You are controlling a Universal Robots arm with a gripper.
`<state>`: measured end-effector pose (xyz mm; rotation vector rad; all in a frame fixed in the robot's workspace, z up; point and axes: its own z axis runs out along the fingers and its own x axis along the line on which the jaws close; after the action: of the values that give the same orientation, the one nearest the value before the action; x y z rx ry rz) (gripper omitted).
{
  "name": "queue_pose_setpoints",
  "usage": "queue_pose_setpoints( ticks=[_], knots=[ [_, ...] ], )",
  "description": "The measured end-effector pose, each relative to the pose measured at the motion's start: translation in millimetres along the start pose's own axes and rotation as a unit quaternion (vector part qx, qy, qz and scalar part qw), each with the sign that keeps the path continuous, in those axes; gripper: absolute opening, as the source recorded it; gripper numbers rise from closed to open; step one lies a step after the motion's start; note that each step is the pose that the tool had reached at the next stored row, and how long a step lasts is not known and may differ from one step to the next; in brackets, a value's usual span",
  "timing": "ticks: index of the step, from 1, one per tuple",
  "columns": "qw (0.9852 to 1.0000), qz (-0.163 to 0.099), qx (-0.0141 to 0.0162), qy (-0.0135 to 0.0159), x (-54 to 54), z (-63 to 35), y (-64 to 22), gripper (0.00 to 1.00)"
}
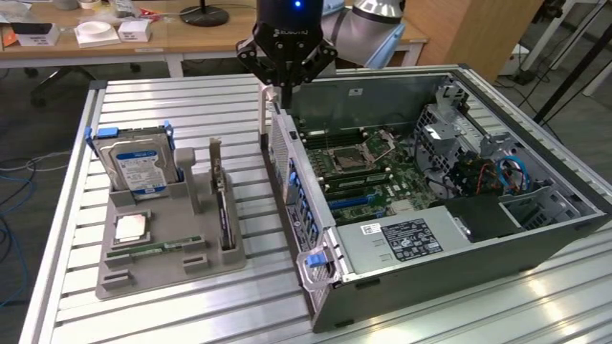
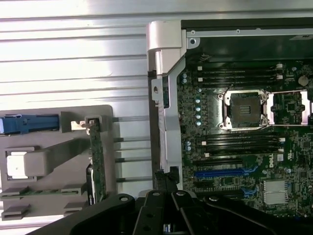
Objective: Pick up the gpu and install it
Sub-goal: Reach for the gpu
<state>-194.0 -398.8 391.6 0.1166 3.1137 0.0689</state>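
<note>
The gripper hangs over the rear edge of the open computer case, its 2 fingers pressed together with nothing between them. The gpu stands on its long edge in a slot of the grey holder tray on the slatted table, well apart from the gripper and toward the exterior view's left of the case. A blue-labelled hard drive stands upright in the same tray. The wrist view shows the closed gripper beside the motherboard, with the gpu in its tray.
</note>
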Motion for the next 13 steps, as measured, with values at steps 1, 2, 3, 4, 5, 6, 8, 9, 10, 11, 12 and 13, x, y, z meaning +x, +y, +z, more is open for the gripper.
queue_pose_setpoints(
  ticks=[1, 2, 3, 4, 5, 6, 8, 9, 10, 11, 12, 13],
  knots=[
    [1.0000, 0.000, 0.0000, 0.0000, 1.0, 0.0, -0.1, 0.11],
    [1.0000, 0.000, 0.0000, 0.0000, 2.1, -0.1, -0.2, 0.11],
    [1.0000, 0.000, 0.0000, 0.0000, 3.1, 0.0, -0.2, 0.11],
    [1.0000, 0.000, 0.0000, 0.0000, 4.1, -0.1, -0.3, 0.11],
    [1.0000, 0.000, 0.0000, 0.0000, 5.1, -0.1, -0.4, 0.11],
    [1.0000, 0.000, 0.0000, 0.0000, 6.1, -0.1, -0.5, 0.11],
    [1.0000, 0.000, 0.0000, 0.0000, 7.9, -0.1, -0.6, 0.11],
    [1.0000, 0.000, 0.0000, 0.0000, 8.9, -0.1, -0.7, 0.11],
    [1.0000, 0.000, 0.0000, 0.0000, 9.8, -0.1, -0.7, 0.11],
    [1.0000, 0.000, 0.0000, 0.0000, 10.6, -0.1, -0.8, 0.11],
    [1.0000, 0.000, 0.0000, 0.0000, 11.4, -0.1, -0.9, 0.11],
    [1.0000, 0.000, 0.0000, 0.0000, 12.3, -0.2, -0.9, 0.11]
  ],
)
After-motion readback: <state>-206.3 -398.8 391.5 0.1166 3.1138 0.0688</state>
